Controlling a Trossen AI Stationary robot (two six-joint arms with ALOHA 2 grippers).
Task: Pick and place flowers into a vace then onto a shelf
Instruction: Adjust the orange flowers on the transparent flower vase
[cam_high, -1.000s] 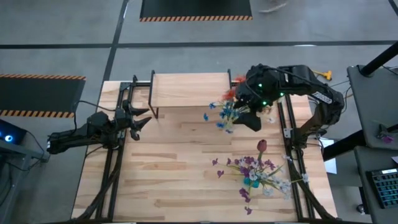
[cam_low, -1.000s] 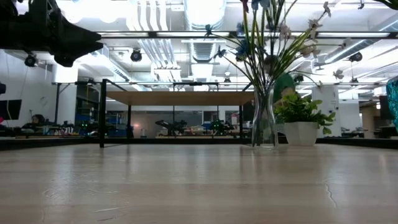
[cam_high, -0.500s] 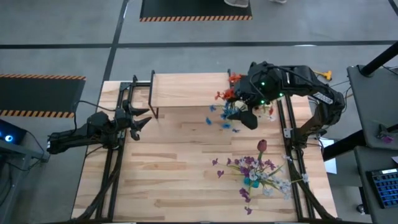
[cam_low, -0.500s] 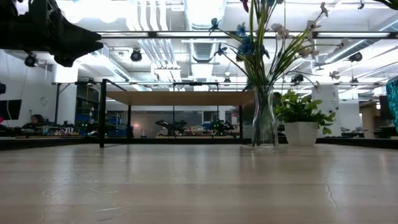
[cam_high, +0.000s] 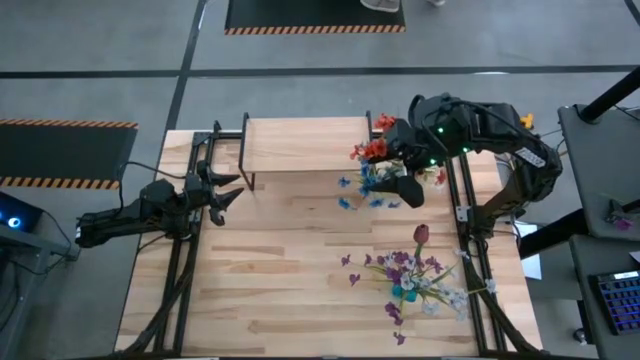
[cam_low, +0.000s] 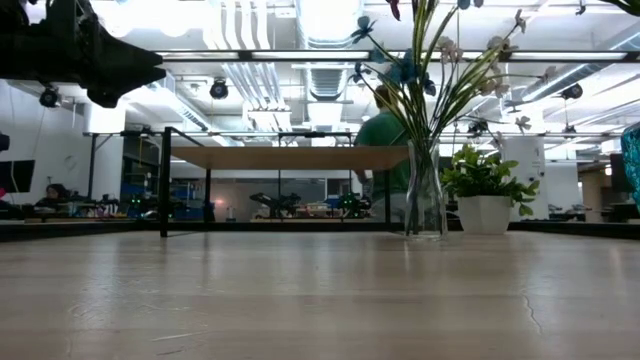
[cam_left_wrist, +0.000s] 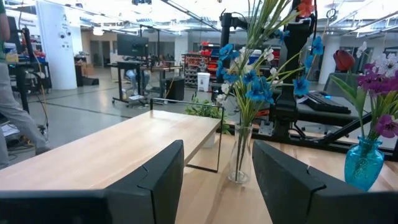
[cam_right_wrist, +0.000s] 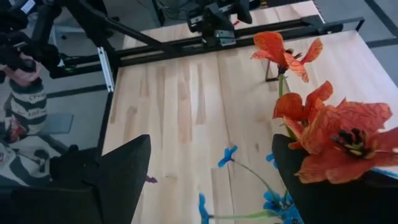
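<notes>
Glass was what you were dealing with at this point: the clear vase (cam_low: 424, 190) stood on the table (cam_high: 300, 270) just beside the right end of the shelf (cam_high: 305, 142), already filled with orange and blue flowers (cam_high: 372, 170). By my reading, the filling step for this bunch was done and the lift onto the shelf was the step in hand.

Your right gripper (cam_high: 405, 185) hung above the blooms, arm reaching in from the right rail and bent down over the bouquet. Its fingers (cam_right_wrist: 121, 168) stood wide apart with nothing between them; the orange blooms showed close past one finger in the right wrist view, not gripped.

Your left gripper (cam_high: 222, 188) waited near the table's left edge, level with the shelf's near left leg, pointing toward the vase. Its fingers (cam_left_wrist: 158, 174) were partly apart and held nothing.

A second bunch, purple and white with one dark red bloom (cam_high: 421, 235), stood in a blue vase (cam_left_wrist: 364, 163) well apart toward the table's near right.

Next, you needed to get low on the glass neck, below the spreading stems, and keep it upright while raising it to the board.
</notes>
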